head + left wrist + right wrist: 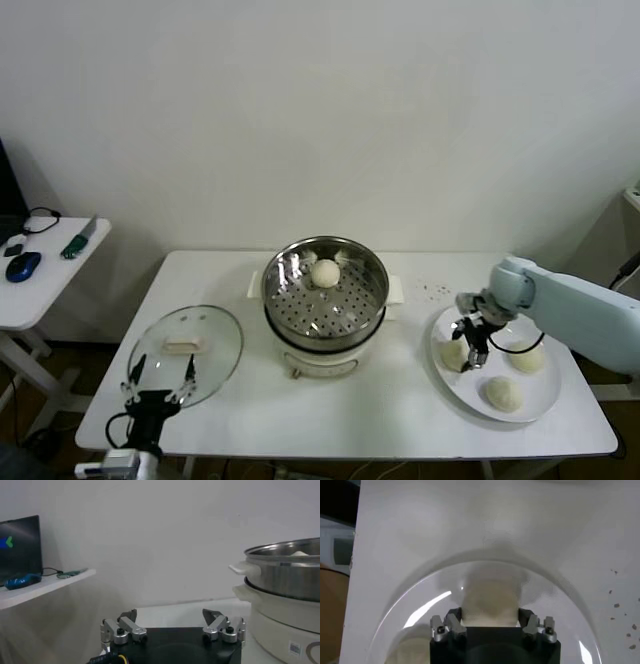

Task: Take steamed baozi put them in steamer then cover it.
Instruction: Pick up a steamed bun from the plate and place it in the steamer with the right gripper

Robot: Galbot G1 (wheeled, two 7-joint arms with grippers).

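right wrist: pincer (490, 623) gripping baozi (490, 600)

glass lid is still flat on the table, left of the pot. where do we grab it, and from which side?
Grip the cream bar handle at the centre of the cover, coming straight down from above. The cover lies flat, handle up, and its thin rim sits against the table, so the handle looks like the only graspable part. The open left gripper sits close by, at the cover's near edge.

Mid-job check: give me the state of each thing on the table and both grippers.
steamer: uncovered, one baozi inside
cover: off, flat on table
plate: holds three buns
bun under grasp: on plate, between fingers
right gripper: closing around that bun
left gripper: open, idle by cover
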